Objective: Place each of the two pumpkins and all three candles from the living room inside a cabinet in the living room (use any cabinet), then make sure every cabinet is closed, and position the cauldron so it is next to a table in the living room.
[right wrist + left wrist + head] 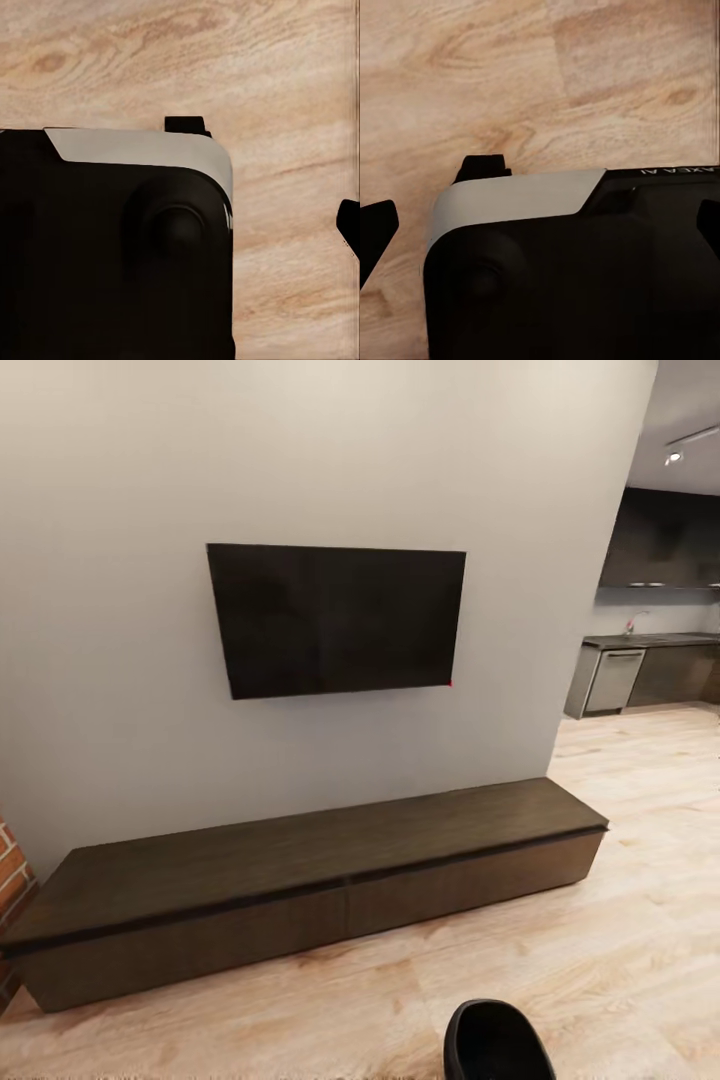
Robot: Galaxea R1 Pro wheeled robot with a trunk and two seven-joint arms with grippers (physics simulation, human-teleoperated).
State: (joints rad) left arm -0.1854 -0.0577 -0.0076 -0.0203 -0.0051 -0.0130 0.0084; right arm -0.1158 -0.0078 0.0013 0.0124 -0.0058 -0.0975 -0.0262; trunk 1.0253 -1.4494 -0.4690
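I see the cabinet [310, 890] against the wall under the TV [337, 620], long axis running left-right (right end farther), drawer fronts flush, facing me. Both wrist cameras overlook the robot base [570, 277]; each claw's state: cannot tell.

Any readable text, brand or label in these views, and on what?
"AXEAI", printed upside down and cut off at the picture's edge, on the robot's black body in the left wrist view.
Nothing readable on the TV, the cabinet or the kitchen appliance.
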